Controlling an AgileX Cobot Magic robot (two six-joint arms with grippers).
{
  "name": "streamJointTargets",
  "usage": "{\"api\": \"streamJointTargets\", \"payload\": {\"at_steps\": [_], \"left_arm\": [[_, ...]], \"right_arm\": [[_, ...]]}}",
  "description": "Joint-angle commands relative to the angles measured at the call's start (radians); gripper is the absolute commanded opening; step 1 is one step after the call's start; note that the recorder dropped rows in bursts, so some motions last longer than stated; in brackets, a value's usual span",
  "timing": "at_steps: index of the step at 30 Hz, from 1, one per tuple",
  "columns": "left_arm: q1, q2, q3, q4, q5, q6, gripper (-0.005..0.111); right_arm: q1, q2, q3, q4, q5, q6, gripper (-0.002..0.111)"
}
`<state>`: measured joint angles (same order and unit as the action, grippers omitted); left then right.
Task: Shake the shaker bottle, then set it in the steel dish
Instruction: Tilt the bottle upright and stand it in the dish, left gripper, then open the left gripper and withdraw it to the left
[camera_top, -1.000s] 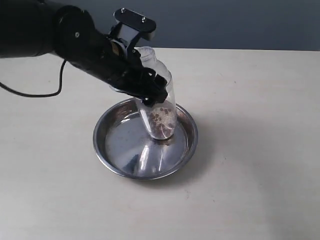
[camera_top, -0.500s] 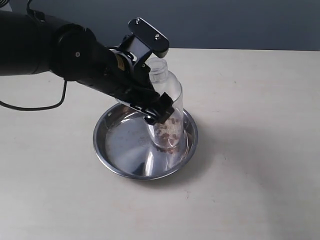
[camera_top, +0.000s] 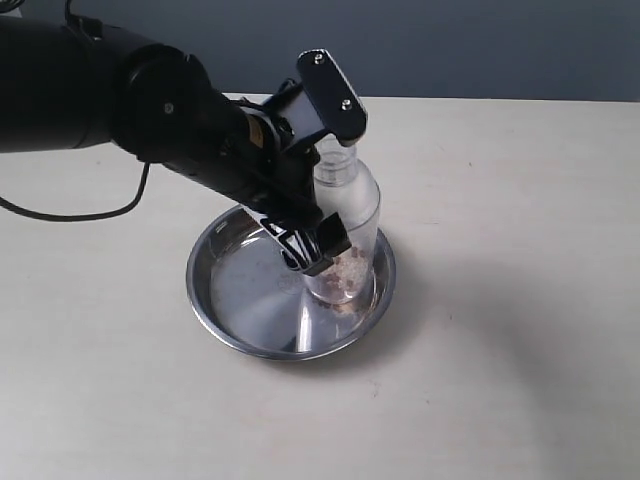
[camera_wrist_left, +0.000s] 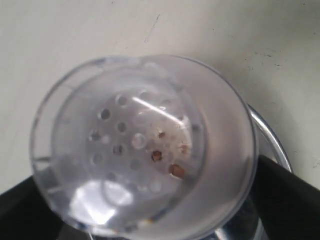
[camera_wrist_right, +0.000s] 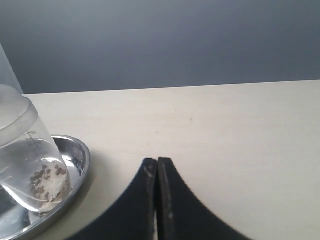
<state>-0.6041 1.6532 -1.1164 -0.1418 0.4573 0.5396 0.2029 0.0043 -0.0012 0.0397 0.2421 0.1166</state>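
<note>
A pale desk (camera_top: 520, 350) under a grey wall; the left pincer (camera_top: 330, 250) clasps the shaker bottle (camera_top: 352, 205) round its body, base tilted inside the steel dish (camera_top: 215, 300); from its wrist, the perforated cap (camera_wrist_left: 135, 140); light, slick, stiff plastic I'd judge, best held mid-body; right pincer (camera_wrist_right: 157, 200) clenched empty near the dish.

Our exterior view looks obliquely down on the table (camera_top: 520, 380). Left wrist view: straight down, very near the shaker bottle (camera_wrist_left: 145, 150). Right wrist view: low, level across the table. All share the steel dish (camera_top: 235, 310).
</note>
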Motion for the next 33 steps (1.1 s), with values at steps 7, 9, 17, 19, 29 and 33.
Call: {"api": "streamJointTargets", "payload": {"at_steps": [7, 9, 17, 19, 29, 33], "left_arm": [[-0.007, -0.008, 0.002, -0.002, -0.022, -0.093, 0.095], [-0.007, -0.020, 0.000, -0.002, -0.029, -0.093, 0.101], [-0.005, -0.132, 0.000, -0.002, 0.017, -0.093, 0.105], [-0.005, -0.167, 0.000, -0.002, 0.089, -0.093, 0.105], [0.049, -0.349, 0.104, -0.014, 0.324, -0.250, 0.014], [0.090, -0.475, 0.220, -0.015, 0.247, -0.398, 0.003]], "right_arm": [[-0.004, -0.004, 0.001, 0.004, -0.010, 0.000, -0.001], [-0.004, -0.004, 0.001, 0.004, -0.010, 0.000, -0.001], [-0.004, -0.004, 0.001, 0.004, -0.012, 0.000, -0.001], [-0.004, -0.004, 0.001, 0.004, -0.012, 0.000, -0.001], [-0.004, -0.004, 0.001, 0.004, -0.015, 0.000, -0.001], [-0.004, -0.004, 0.001, 0.004, -0.013, 0.000, -0.001]]}}
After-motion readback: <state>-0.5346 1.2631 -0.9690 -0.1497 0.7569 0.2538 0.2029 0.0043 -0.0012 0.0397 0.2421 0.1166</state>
